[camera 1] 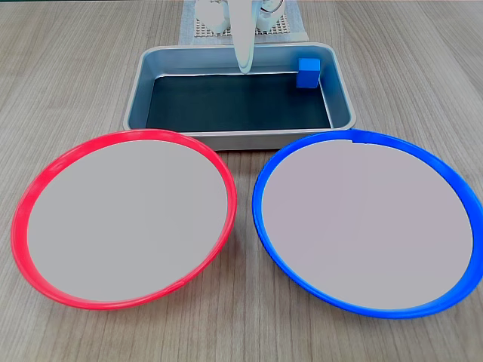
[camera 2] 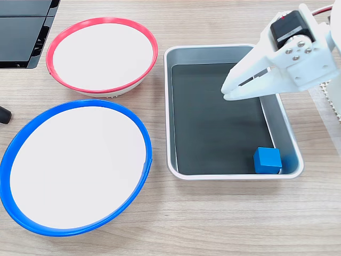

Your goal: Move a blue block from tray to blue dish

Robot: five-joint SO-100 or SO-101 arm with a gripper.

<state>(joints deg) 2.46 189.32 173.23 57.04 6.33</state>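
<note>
Blue block (camera 1: 308, 73): bright-blue cube sitting on the dark bottom of the tray (camera 1: 139, 90), tucked into one corner and touching or nearly touching the side walls; in a fixed view it is lying at the tray's far right corner, in the other (camera 2: 267, 160) at the near right corner.
Tray: silver-grey metal pan (camera 2: 168, 106) resting on the wooden desk (camera 1: 68, 68), taken as the landmark for everything below.
Hand: white two-finger hand (camera 2: 226, 92) hanging above the tray's bottom, its tips pointing toward the tray's middle, well apart from the block's corner; in a fixed view (camera 1: 245, 69) it is showing as a narrow white taper coming down at the tray's far wall.
Hand state: the fingers are lying close together with only a thin slit between them, gripping nothing.
Blue dish (camera 1: 264, 219): sitting on the desk just beside the tray, its rim (camera 2: 144, 133) near the tray's long side, holding nothing.
Red-rimmed dish (camera 1: 23, 219): lying next to the blue one, also close to the tray's long side (camera 2: 152, 53).
Dark object (camera 2: 21, 32): lying beyond the red-rimmed dish, on the side away from the tray.
</note>
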